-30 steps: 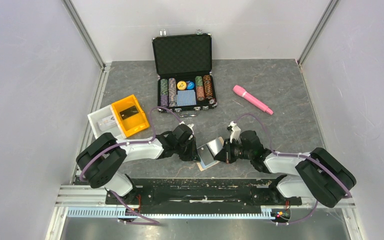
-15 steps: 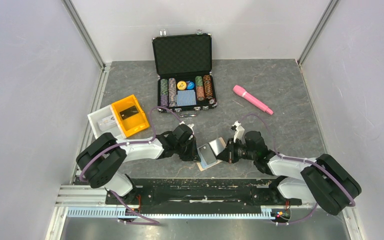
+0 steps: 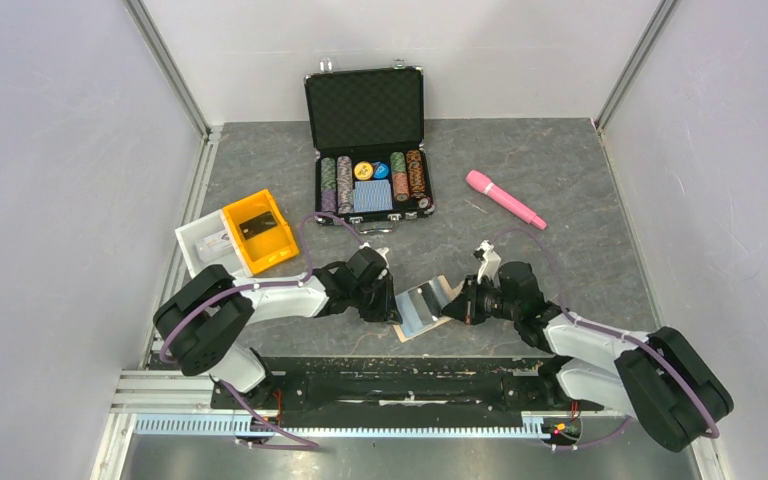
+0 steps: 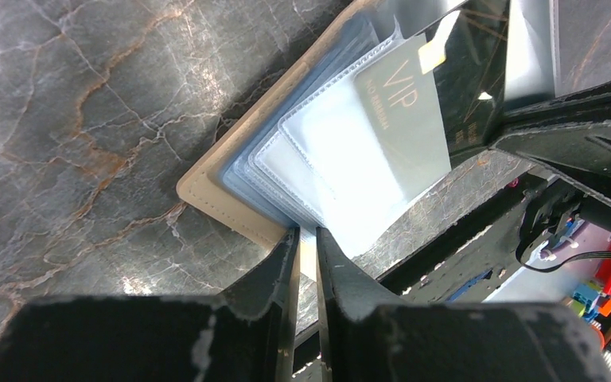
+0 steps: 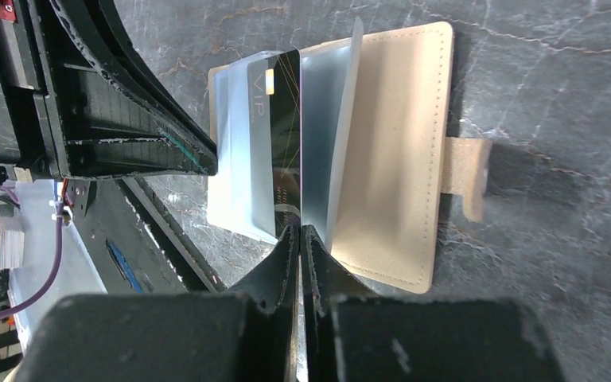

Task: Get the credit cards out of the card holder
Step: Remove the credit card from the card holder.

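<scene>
The tan card holder [image 3: 442,289] lies open on the table between my two grippers, its tab [image 5: 465,179] pointing away from the left arm. Clear plastic sleeves fan out of it [image 4: 342,151]. A black card marked VIP [image 5: 286,119] sits half in a sleeve, its dark half bare; it also shows in the left wrist view [image 4: 469,72]. My left gripper [image 4: 308,239] is slightly open on the holder's near edge at the sleeves and cover. My right gripper [image 5: 298,232] is shut on the black card's lower edge. Both grippers rest low over the table in the top view, left [image 3: 392,305] and right [image 3: 457,307].
An open black poker-chip case [image 3: 368,140] stands at the back centre. A pink pen-like object [image 3: 505,199] lies at the back right. A yellow bin [image 3: 259,231] and a white tray [image 3: 203,245] sit at the left. The black base rail [image 3: 390,385] runs just below the holder.
My right gripper has moved to the right, drawing the card and sleeves with it, and the holder's right flap now lies flatter. The left gripper has stayed put.
</scene>
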`<action>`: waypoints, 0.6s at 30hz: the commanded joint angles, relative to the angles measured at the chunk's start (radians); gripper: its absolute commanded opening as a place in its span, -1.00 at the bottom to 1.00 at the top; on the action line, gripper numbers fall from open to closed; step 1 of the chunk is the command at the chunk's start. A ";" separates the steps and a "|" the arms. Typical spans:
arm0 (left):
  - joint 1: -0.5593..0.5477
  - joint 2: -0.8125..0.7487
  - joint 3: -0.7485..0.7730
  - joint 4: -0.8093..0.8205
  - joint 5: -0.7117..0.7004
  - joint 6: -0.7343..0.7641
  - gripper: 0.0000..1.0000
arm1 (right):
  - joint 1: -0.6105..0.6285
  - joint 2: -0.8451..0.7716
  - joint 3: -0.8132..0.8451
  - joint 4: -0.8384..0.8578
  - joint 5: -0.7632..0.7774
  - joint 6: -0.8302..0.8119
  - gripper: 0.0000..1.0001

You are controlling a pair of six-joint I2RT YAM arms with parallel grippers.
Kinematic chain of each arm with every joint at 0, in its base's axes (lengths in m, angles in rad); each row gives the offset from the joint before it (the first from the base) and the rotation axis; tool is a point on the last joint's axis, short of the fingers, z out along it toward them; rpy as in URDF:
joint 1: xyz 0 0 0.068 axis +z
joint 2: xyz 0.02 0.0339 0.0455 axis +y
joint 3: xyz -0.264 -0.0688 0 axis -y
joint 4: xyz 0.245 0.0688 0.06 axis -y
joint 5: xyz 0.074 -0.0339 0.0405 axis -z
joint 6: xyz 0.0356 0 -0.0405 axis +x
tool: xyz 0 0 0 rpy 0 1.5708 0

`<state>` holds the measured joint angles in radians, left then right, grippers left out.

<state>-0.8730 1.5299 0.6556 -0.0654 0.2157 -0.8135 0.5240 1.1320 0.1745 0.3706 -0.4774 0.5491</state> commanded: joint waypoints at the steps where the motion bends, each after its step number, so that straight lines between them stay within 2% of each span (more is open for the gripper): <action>1: -0.002 0.017 0.015 -0.066 -0.068 0.038 -0.57 | -0.024 -0.066 0.023 -0.064 0.049 -0.026 -1.00; 6: -0.002 0.001 0.016 -0.070 -0.056 0.034 -0.50 | -0.042 -0.160 0.051 -0.171 0.108 -0.062 -1.00; 11: -0.002 -0.046 0.057 -0.091 -0.022 0.028 -0.13 | -0.050 -0.224 0.089 -0.246 0.126 -0.089 -1.00; 18: -0.002 -0.144 0.150 -0.157 -0.004 0.050 0.14 | -0.056 -0.249 0.179 -0.359 0.141 -0.167 -1.00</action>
<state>-0.8730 1.4601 0.7235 -0.1753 0.2119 -0.8104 0.4736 0.8948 0.2710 0.0811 -0.3531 0.4553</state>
